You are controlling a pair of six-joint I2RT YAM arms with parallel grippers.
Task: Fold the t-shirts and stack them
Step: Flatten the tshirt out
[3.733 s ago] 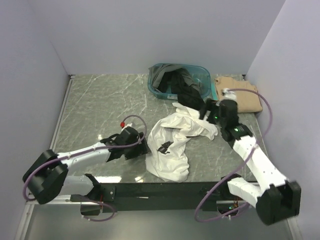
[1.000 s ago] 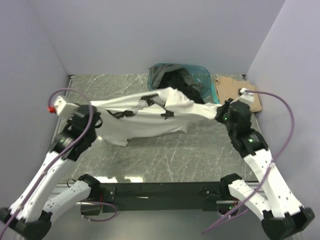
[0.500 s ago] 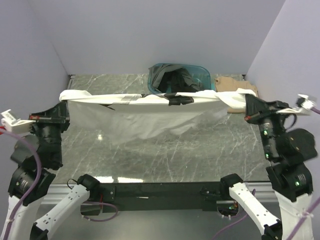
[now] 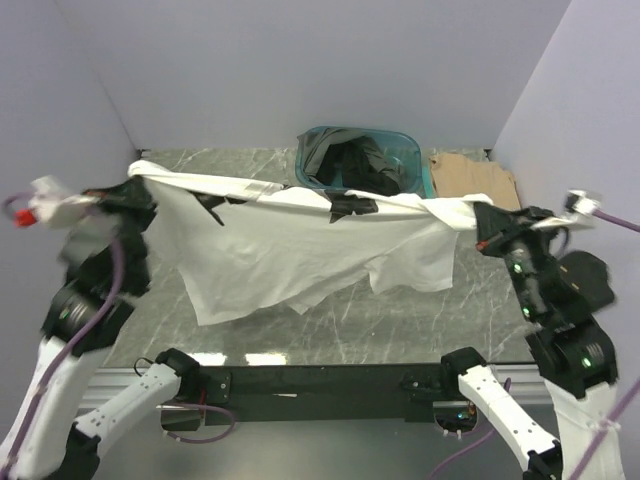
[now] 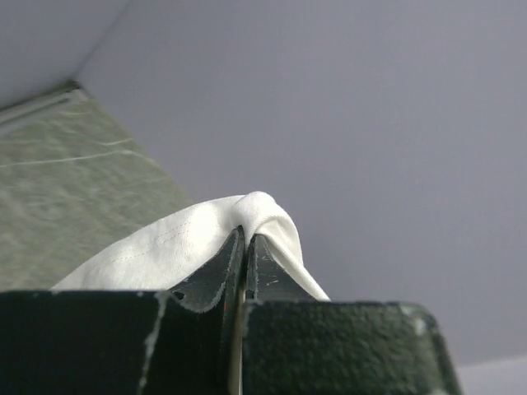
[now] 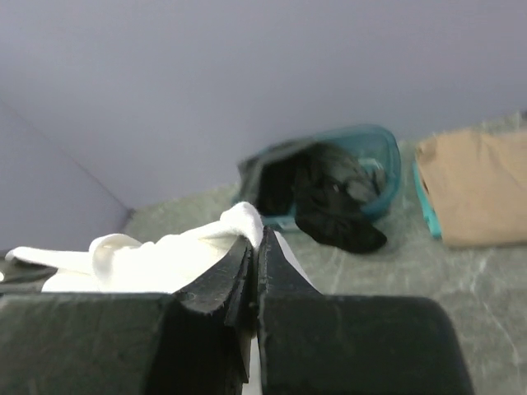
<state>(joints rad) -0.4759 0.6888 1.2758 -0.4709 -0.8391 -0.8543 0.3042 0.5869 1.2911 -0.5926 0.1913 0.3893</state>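
Observation:
A large white t-shirt [image 4: 300,245] with black marks hangs spread in the air across the table, held up by both arms. My left gripper [image 4: 140,185] is shut on its left top corner [image 5: 206,234]. My right gripper [image 4: 482,222] is shut on its right top corner [image 6: 239,222]. The shirt's lower edge droops toward the table. A tan t-shirt [image 4: 475,180] lies folded at the back right [image 6: 473,185]. Black and dark grey t-shirts [image 4: 355,165] fill the basket [image 6: 329,193].
A teal plastic basket [image 4: 415,165] stands at the back centre, beside the tan shirt. Lilac walls close the table on the left, back and right. The marbled green tabletop [image 4: 330,320] shows below the hanging shirt.
Over the last seconds both arms lifted the white shirt off the table and pulled it wide. Since half a second ago the shirt hangs lower and fuller, with both grippers a little lower.

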